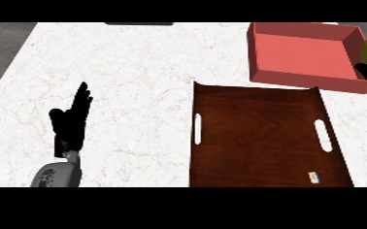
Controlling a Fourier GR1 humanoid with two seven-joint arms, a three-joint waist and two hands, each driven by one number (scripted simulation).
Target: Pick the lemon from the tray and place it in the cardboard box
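The dark wooden tray (265, 140) lies at the lower right of the counter, with a handle slot on each side. No lemon shows on it. Behind it at the upper right stands the box (259, 53), reddish with a pink floor and nothing visible inside. At the right edge of the view, beside the box's right wall, a yellowish sliver (363, 53) sits above a small black shape (362, 70). This may be my right hand with the lemon, but too little shows to be sure. My left hand (70, 121) rests open at the lower left, fingers up, far from the tray.
The white marble counter (129, 63) spreads left of the tray and box. A dark object (140, 24) sits at the counter's far edge. A small white label (313, 176) is on the tray's near right corner.
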